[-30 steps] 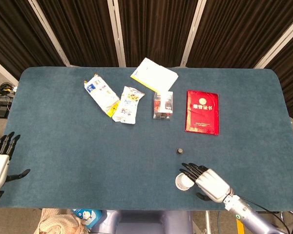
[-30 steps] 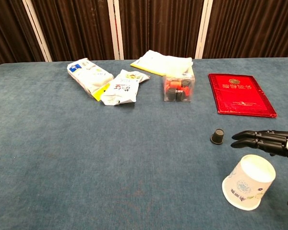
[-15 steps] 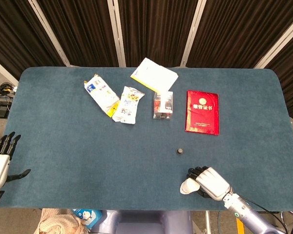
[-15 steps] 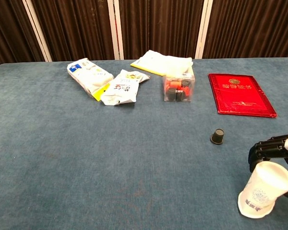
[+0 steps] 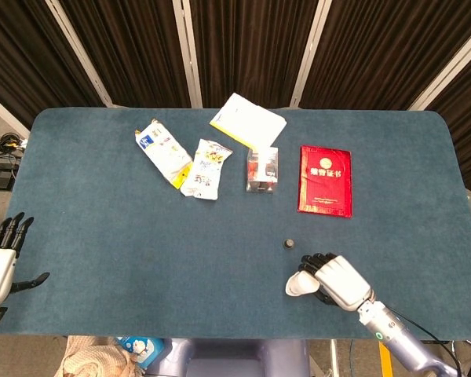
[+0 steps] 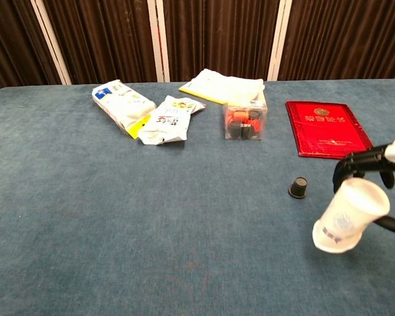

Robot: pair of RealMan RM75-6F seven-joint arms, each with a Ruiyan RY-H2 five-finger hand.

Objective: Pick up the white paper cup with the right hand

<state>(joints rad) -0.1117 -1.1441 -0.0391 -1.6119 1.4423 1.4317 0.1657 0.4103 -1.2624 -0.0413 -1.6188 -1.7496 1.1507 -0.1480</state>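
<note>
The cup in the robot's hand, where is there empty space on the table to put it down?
The right hand holds the cup. Bare cloth fills the near middle and left, between the snack bags and the left hand. The far middle is crowded: bags, clear box, red booklet. A small black cap sits nearby.

We see our right hand (image 5: 335, 280) with a smooth white shell over its back and black fingers (image 5: 317, 258). Behind it, a silver cylindrical wrist (image 5: 386, 336) carries a small green light and a thin dark cable alongside. From the chest view, the same right hand (image 6: 382, 161) shows black fingers (image 6: 355, 161) against pale casing. Our left hand (image 5: 0, 263) has a white shell, black fingers and a black thumb.
</note>
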